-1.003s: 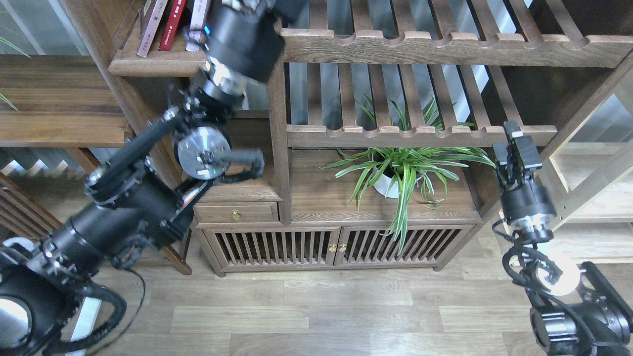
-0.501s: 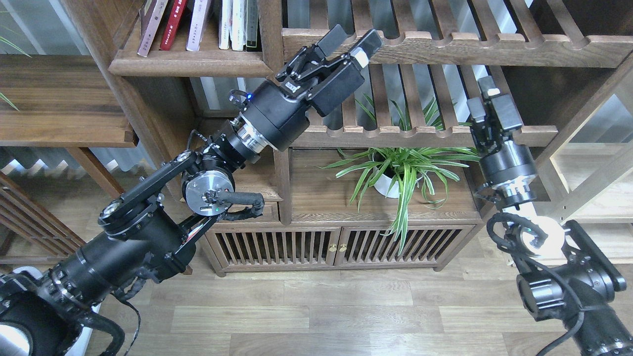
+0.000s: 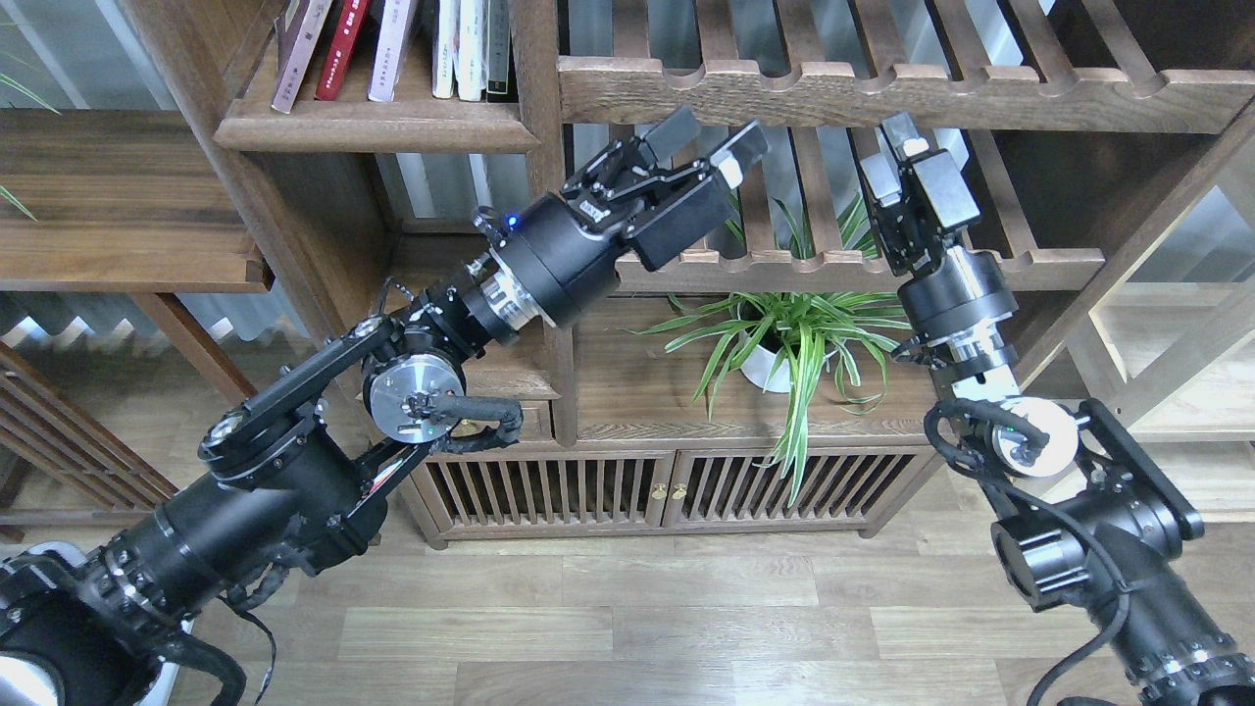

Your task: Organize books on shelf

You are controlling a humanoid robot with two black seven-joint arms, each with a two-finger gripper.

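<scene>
Standing in a row at the far left, the three task books occupy the solid walnut shelf (image 3: 373,126): the maroon book (image 3: 299,49) is furthest left, the red book (image 3: 343,44) sits just beside it, and the pale lavender book (image 3: 392,49) comes next. All three tilt slightly to the right, resting against one another, which I judge keeps them from sliding flat. To their right, upright against the post, stand the slim white and dark-spined books (image 3: 471,49), filling the rest of that compartment.

Neither arm touches any of this. My left gripper (image 3: 704,155) hangs in front of the slatted rack (image 3: 833,265), well right of the shelf, its jaws apart and holding nothing. My right gripper (image 3: 912,167) points up toward the upper slatted rack (image 3: 882,93); its jaws also look apart and empty, though the gap is seen at an angle. With both grippers free and away from the books, I judge the shelving step done or nearly so.

Lower down, a potted spider plant (image 3: 784,338) sits in the open bay on top of the cabinet (image 3: 647,490), its leaves spilling over the front edge. The cabinet's slatted doors are closed, so its contents cannot be seen.
</scene>
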